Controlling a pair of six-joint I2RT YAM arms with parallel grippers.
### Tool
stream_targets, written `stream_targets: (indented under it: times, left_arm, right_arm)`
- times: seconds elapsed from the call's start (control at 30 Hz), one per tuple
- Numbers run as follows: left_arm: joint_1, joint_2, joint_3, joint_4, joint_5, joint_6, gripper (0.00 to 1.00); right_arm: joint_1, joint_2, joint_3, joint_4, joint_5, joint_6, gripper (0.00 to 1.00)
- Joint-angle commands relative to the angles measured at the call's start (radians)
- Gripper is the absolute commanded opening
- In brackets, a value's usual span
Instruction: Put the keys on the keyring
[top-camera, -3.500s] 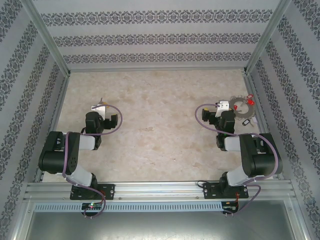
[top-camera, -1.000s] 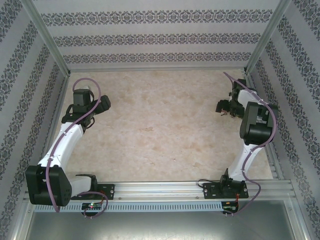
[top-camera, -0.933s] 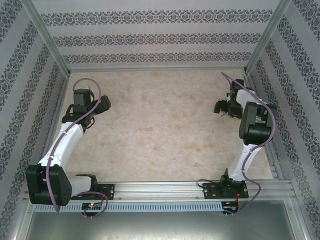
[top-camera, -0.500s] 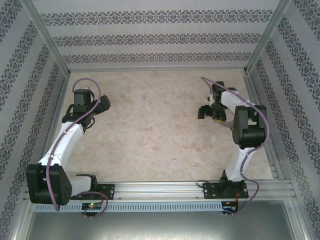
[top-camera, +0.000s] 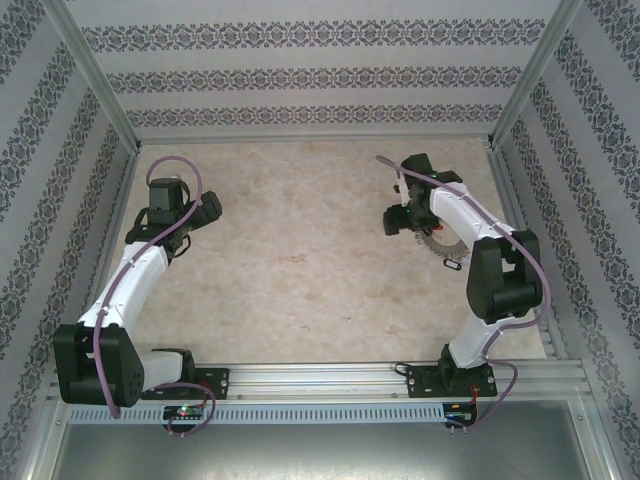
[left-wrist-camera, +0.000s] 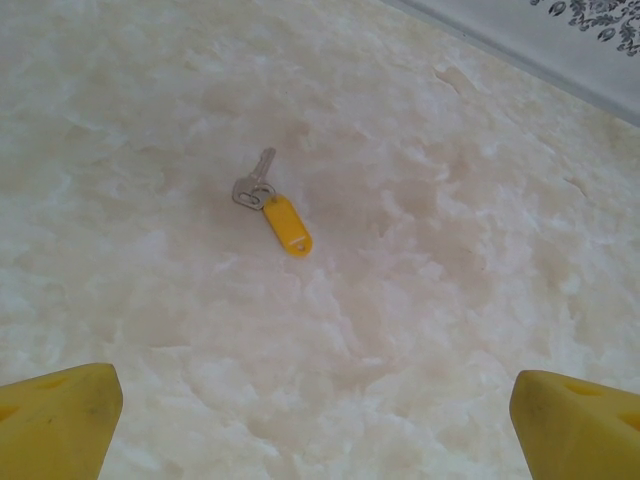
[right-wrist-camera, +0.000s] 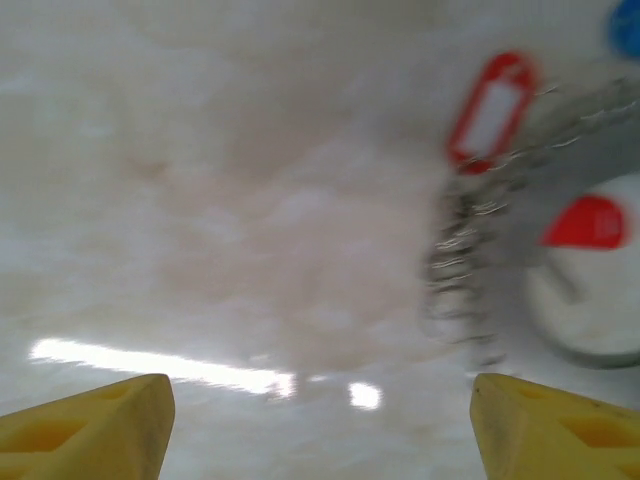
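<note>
one silver key (left-wrist-camera: 254, 186) with yellow tag (left-wrist-camera: 287, 225), lying flat. grey keyring (top-camera: 437, 242), fringed with red tags, lying flat, blurred.

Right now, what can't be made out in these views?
- Keyring: motion blur in the right wrist view smears its keys, and the right edge cuts it off.
- Same keyring, top view: largely hidden under the right arm.
- Yellow-tagged key: out of sight in the top view.
- Left tool and right tool: fingers cut off by each wrist view's bottom edge.

r fingers (top-camera: 392, 221), keyring (top-camera: 438, 243) further right
</note>
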Motion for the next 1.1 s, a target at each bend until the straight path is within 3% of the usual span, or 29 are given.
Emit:
stream_targets:
  times: [0.0,0.1,0.2,0.37,0.57,0.77,1.0,1.07]
  left_arm:
    - [0.001,0.006,0.002,-0.005,0.034,-0.017,1.0]
    - [-0.004,0.004,0.0,-0.007,0.029,-0.008,1.0]
    - [-0.007,0.014,0.007,0.0,0.045,0.003,1.0]
    - [-0.01,0.022,0.009,-0.005,0.051,0.013,1.0]
    - [-0.012,0.041,0.014,-0.005,0.058,0.016,1.0]
    - [-0.012,0.073,0.028,-0.008,0.076,0.016,1.0]
    - [-0.012,0.081,0.035,-0.011,0.076,0.02,1.0]
    - [-0.012,0.082,0.036,-0.011,0.075,0.02,1.0]
  right_arm:
    - [-0.025,0.006,-0.052,0.052,0.129,-0.29,0.72]
    - [-0.046,0.042,-0.072,0.067,0.2,-0.494,0.67]
    - [-0.073,0.089,-0.02,0.046,0.221,-0.588,0.63]
    - [-0.107,0.157,0.055,-0.035,0.151,-0.715,0.53]
    - [-0.087,0.175,0.046,-0.056,0.047,-0.759,0.52]
    - [-0.08,0.231,0.078,-0.044,0.073,-0.766,0.43]
    - [-0.079,0.259,0.082,-0.022,0.097,-0.778,0.42]
    - [-0.079,0.258,0.078,-0.005,0.105,-0.776,0.36]
